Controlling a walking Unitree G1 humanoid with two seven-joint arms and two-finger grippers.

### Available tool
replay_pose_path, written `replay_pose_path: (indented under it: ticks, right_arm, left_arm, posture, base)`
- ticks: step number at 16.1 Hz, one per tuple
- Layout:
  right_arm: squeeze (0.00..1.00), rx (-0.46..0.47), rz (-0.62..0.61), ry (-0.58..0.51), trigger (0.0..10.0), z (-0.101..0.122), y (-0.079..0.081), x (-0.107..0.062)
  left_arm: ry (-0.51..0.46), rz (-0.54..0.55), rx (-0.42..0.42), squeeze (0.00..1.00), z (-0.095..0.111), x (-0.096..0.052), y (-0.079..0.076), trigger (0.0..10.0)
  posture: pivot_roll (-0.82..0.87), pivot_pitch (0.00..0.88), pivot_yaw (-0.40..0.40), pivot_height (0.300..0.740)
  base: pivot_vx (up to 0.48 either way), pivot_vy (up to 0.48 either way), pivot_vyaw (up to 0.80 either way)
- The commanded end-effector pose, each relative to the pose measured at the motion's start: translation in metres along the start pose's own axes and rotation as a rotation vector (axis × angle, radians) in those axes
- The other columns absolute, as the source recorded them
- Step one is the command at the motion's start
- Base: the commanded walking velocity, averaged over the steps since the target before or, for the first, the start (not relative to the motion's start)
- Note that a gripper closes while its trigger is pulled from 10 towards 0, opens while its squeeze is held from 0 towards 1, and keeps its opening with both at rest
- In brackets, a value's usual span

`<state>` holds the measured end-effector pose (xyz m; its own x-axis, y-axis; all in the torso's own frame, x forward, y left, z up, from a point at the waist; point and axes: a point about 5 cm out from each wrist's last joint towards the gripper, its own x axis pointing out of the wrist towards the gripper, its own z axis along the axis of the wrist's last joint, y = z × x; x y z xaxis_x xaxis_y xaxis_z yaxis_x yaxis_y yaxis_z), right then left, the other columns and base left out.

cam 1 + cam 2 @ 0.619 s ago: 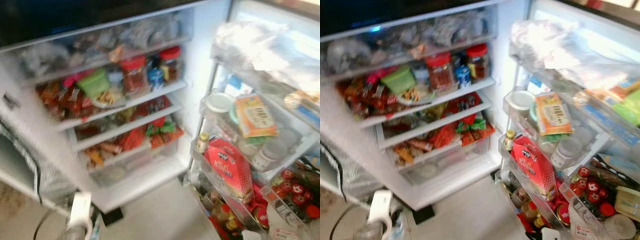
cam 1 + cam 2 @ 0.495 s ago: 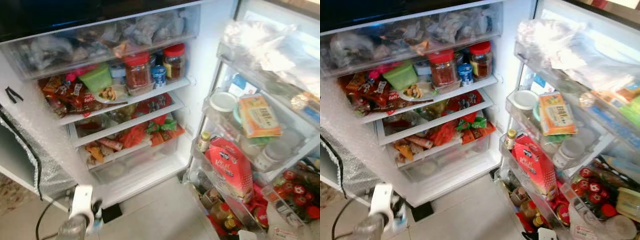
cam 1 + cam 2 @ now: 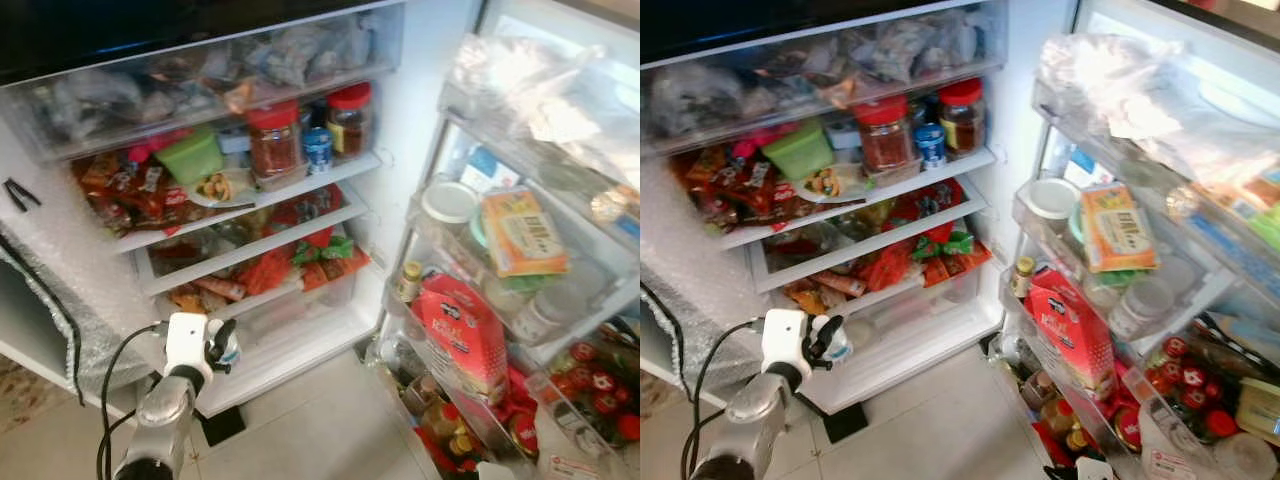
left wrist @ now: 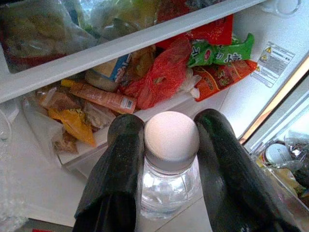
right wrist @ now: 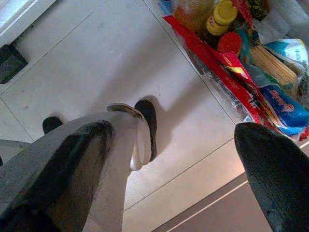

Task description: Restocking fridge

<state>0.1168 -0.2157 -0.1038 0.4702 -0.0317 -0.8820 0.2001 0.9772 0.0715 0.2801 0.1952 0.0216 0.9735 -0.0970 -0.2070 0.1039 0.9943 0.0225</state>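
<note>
Left gripper (image 4: 166, 159) is clamped on the neck of a small clear bottle (image 4: 169, 186) just under its white cap (image 4: 171, 135), held low in front of the fridge's (image 3: 410, 120) bottom drawer (image 3: 290, 310). Right gripper (image 5: 183, 159) hangs idle over the floor (image 5: 96, 63) beside the fridge door, fingers spread wide and holding nothing. Bottle looks rigid, liquid-filled, moderately heavy and smooth; the neck hold under the cap rim should resist slipping, though the body may swing.

Pale square floor tiles (image 3: 320, 430) with thin grout lines run below the brightly lit open appliance, and bubble-wrap sheeting (image 3: 60, 290) hangs at the left.
</note>
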Motion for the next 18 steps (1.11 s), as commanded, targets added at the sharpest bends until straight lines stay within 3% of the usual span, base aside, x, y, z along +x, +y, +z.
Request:
replay_pose_path:
  ticks: [1,5,8,14,18]
  right_arm:
    - [0.0,-0.009,-0.003,0.023,10.0,-0.005,-0.002,-0.001]
    - [0.0,-0.062,-0.004,0.017,10.0,-0.003,-0.004,-0.001]
    - [0.0,-0.022,-0.012,0.018,10.0,-0.005,-0.007,-0.002]
    - [0.0,-0.06,-0.004,0.028,10.0,-0.005,-0.006,-0.002]
    - [0.0,-0.07,0.002,0.031,10.0,-0.004,-0.006,-0.002]
  left_arm:
    - [-0.026,0.003,0.001,0.0,0.001,-0.003,-0.002,10.0]
    - [-0.024,0.046,-0.008,0.0,0.004,0.002,0.002,10.0]
    - [-0.022,0.032,0.003,0.0,0.008,0.006,0.003,10.0]
    - [-0.014,0.031,0.017,0.0,0.01,0.006,0.004,10.0]
    - [-0.005,0.028,0.019,0.0,0.009,0.007,0.005,10.0]
  posture:
    - [-0.06,0.087,0.01,0.74]
    - [-0.06,0.086,0.009,0.74]
    - [-0.06,0.088,0.012,0.74]
    - [-0.07,0.081,0.016,0.74]
    - [-0.07,0.084,0.014,0.74]
  base:
    - [0.0,0.0,0.0]
    - [0.0,0.0,0.2]
    - [0.289,0.0,0.53]
    - [0.32,0.0,0.0]
    - [0.322,0.0,0.6]
